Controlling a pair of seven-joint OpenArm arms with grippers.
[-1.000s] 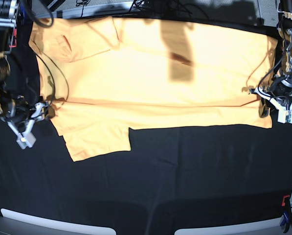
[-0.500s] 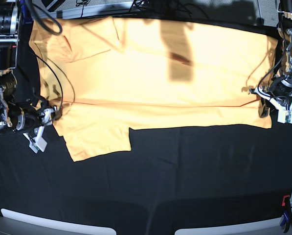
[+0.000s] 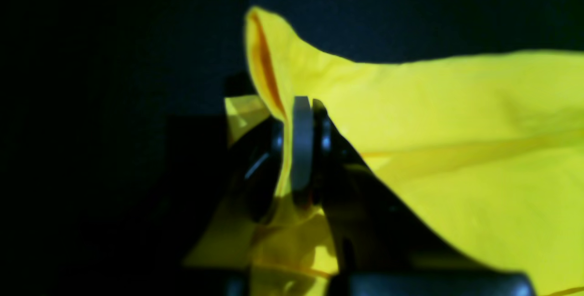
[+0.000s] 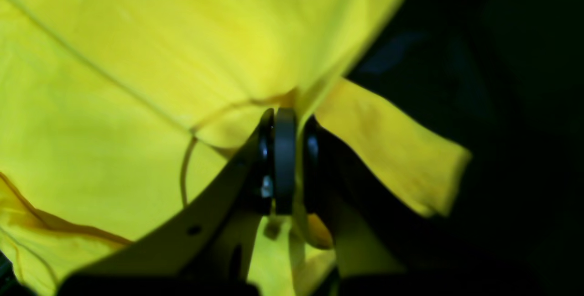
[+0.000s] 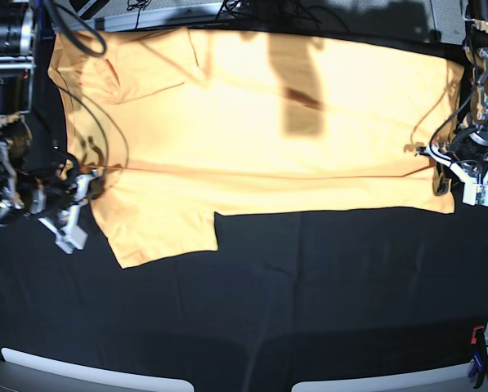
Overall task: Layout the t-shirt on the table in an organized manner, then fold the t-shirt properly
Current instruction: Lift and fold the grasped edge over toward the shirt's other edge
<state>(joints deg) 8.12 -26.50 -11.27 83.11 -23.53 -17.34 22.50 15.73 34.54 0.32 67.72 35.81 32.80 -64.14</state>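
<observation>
The pale yellow-orange t-shirt [image 5: 268, 147] lies spread wide across the back half of the black table [image 5: 309, 310], its lower strip folded up along a long crease. A sleeve sticks out at the lower left. My left gripper [image 5: 438, 174] is at the shirt's right edge, shut on a fold of fabric. In the left wrist view, cloth [image 3: 456, 127] is pinched in the gripper [image 3: 302, 118]. My right gripper [image 5: 90, 184] is at the shirt's left edge by the crease. The right wrist view shows it [image 4: 285, 125] shut on the yellow fabric [image 4: 137, 59].
A dark shadow [image 5: 297, 90] falls across the shirt's upper middle. The right arm's black cable [image 5: 105, 122] loops over the shirt's left end. A red and blue clamp [image 5: 476, 351] sits at the front right corner. White strips [image 5: 88, 371] line the front edge.
My right gripper has moved in to the shirt's left edge and closed on the fabric. The left gripper has stayed shut on the right edge without moving.
</observation>
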